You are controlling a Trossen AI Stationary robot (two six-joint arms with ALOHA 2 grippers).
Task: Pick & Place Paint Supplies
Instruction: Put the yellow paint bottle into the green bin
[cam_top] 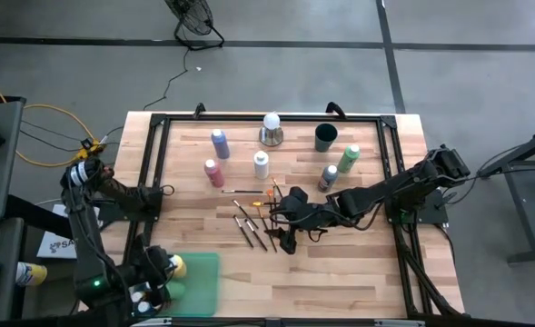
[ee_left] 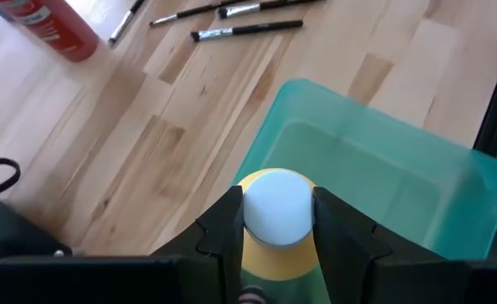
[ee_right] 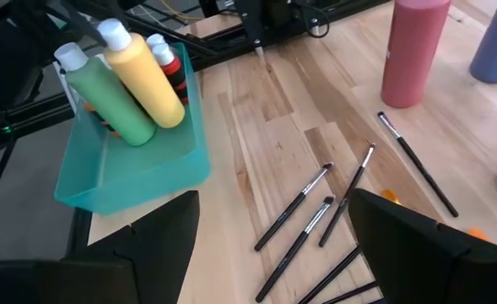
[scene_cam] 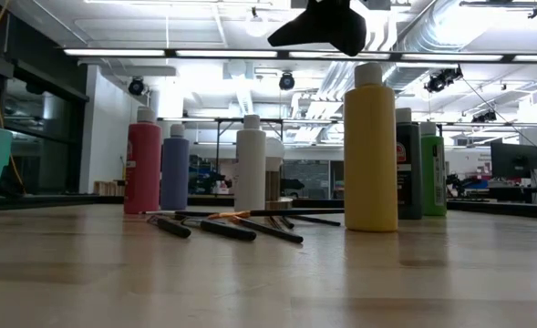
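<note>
Yellow paint bottle (ee_left: 273, 221) sits clamped in the left end effector (ee_left: 275, 221) over the teal bin (ee_left: 375, 152), while the right end effector (ee_right: 273, 228), spread wide and holding nothing, hovers above the brushes (ee_right: 307, 215) farther along the counter (cam_top: 340, 272).

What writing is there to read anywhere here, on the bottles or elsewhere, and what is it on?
"SA": the start of a word on the white box; the rest is hidden.
Label on the dark green bottle: too blurred to read.
Label on the red bottle: mostly cut off, unreadable.
No other text shows.
</note>
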